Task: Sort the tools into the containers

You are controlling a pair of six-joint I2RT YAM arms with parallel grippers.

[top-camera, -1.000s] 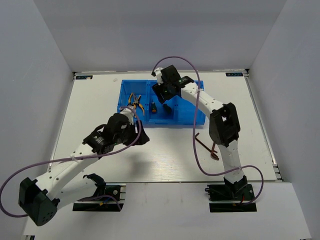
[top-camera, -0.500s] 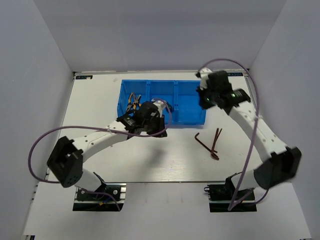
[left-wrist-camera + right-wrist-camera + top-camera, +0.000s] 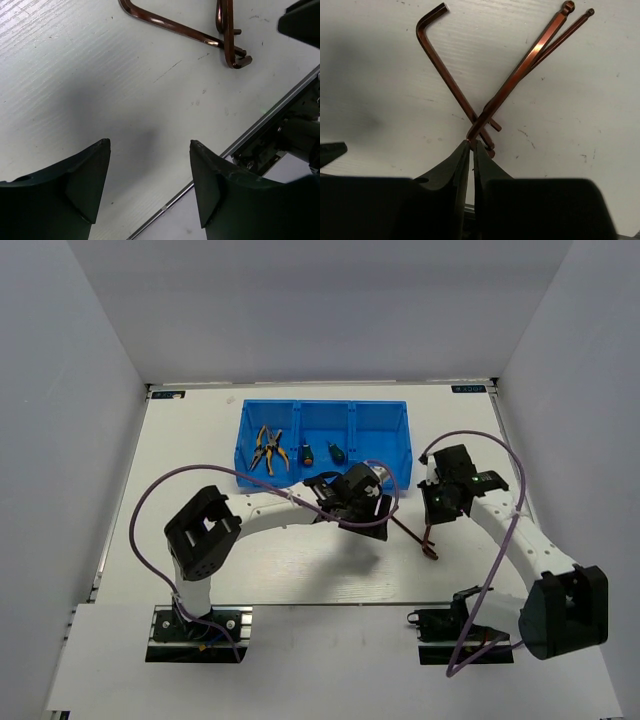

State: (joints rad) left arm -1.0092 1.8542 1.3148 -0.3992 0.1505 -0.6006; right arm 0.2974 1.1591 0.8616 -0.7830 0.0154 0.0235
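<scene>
Three thin copper-brown hex keys lie crossed on the white table, in front of the blue bin. My right gripper is shut on nothing, above the pile. My left gripper hovers open over bare table just left of the hex keys, with nothing between its fingers. Two yellow-handled pliers lie in the bin's left compartment. Two green-handled screwdrivers lie in the middle one. The right compartment holds nothing.
Both wrists stand close together in front of the bin, the left gripper and the right gripper a hand's width apart. The table's metal front rail and an arm base run near the hex keys. Purple cables loop over both arms.
My left arm has swung right, from the bin to the table beside the hex keys, and its jaws have stayed open. My right arm came down from the bin's right end and closed above the hex keys.
</scene>
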